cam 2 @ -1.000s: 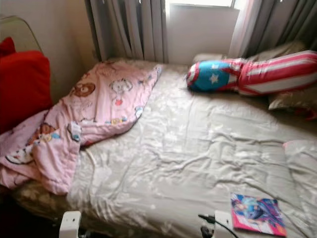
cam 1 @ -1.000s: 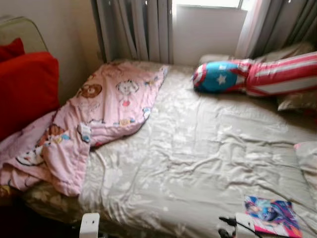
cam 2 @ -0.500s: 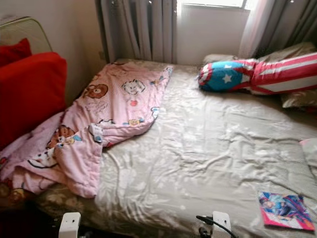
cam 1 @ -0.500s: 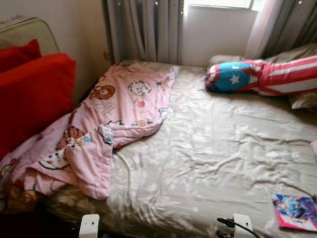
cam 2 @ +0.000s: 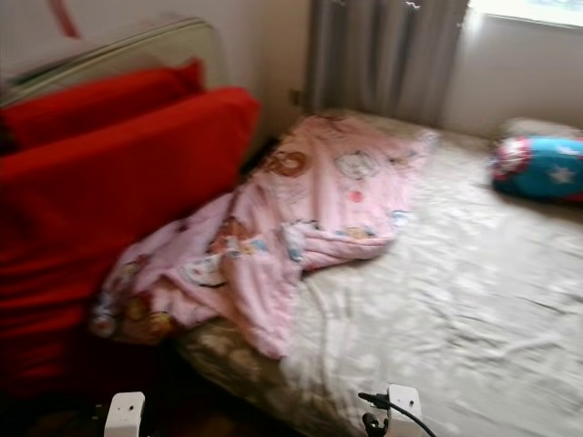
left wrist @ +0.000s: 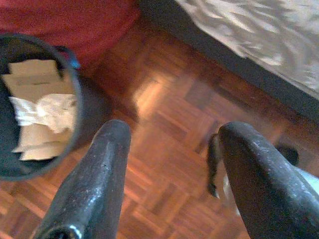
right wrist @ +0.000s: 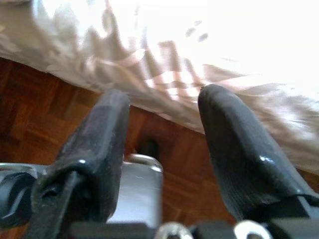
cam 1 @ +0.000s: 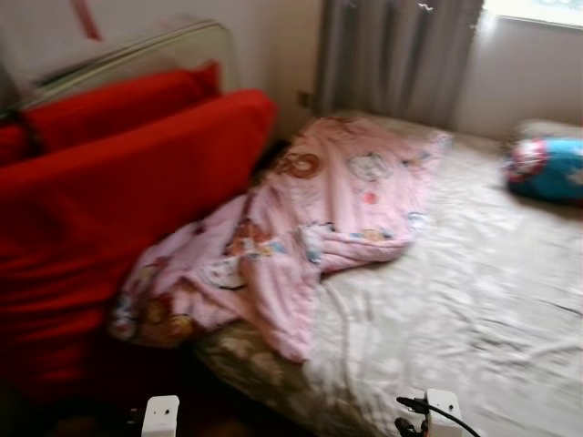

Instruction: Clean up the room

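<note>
The left pincer hangs low over the floor. Its two black fingers are spread apart and hold nothing. The right pincer hangs low too, close to the near edge of the bed. Its fingers are also spread apart with nothing between them.

The floor is brown wood laid in little square blocks, and it looks shiny. A round dark bin stands on it near the left pincer. Inside the bin are flat brown bits of cardboard and a crumpled white paper.

The head views are blurry. The bed fills the right side of the room. Its cover is pale grey-beige and full of soft wrinkles. A pink blanket with little cartoon animals lies bunched up on the left part of the bed, and one end spills over the near left corner. A blue cushion with a white star and a red edge lies far to the right on the bed.

On the left are big red cushions, soft and thick, touching the pink blanket. Behind them is a pale curved frame. Grey curtains hang at the far wall beside a bright window.
</note>
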Motion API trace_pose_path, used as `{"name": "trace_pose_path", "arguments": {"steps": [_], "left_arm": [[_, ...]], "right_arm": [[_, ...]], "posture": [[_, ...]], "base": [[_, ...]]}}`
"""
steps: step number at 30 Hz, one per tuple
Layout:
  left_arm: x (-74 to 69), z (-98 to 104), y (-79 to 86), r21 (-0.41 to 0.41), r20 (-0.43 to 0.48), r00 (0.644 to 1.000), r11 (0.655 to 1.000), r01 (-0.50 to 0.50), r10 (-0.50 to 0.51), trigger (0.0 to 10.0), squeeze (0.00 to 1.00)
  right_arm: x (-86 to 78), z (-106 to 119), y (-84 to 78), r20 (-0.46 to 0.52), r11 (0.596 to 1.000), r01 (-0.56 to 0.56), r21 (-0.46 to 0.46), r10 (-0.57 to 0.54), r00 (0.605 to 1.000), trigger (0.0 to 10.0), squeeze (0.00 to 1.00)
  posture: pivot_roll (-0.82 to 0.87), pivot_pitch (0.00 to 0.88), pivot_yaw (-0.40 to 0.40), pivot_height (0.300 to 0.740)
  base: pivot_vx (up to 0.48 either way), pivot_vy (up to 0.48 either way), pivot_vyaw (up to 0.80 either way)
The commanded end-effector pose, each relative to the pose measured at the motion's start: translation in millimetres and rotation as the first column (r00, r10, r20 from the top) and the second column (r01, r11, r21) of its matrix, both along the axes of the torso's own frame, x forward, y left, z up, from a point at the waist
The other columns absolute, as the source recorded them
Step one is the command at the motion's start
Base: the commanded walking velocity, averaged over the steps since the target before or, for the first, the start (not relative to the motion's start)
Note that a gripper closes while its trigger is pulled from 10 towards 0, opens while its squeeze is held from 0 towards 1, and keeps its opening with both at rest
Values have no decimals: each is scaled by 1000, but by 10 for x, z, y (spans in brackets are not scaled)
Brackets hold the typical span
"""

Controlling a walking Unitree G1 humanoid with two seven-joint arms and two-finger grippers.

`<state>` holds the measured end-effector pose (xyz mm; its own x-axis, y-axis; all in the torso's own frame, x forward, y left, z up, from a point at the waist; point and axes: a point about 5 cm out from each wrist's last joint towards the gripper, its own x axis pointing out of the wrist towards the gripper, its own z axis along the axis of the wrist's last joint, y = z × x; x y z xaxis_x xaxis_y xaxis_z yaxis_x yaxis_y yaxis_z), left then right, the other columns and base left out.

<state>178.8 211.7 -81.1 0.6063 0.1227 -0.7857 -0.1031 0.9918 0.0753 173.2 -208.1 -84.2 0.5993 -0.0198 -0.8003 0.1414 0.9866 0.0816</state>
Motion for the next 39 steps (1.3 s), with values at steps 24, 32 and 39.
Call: {"name": "trace_pose_path", "arguments": {"steps": [24,32,39], "left_arm": [[50,16,-75,-16,28,999,999,27,-27,10000,0],[73,29,-79,-20,41,999,999,25,-24,10000,0],[95,40,-97,-21,55,998,999,39,-38,10000,0]], "right_arm": [[-111,-43,-30,-31,1000,4,1,-4,1000,10000,0],[-114,-45,-30,-31,1000,20,3,-20,999,10000,0],[-112,-43,-32,-22,999,39,10,-38,999,10000,0]], "posture": [[-5,0,-8,740],[-6,0,-9,740],[-5,0,-10,740]], "base": [[0,45,426],[0,0,453],[0,0,0]]}}
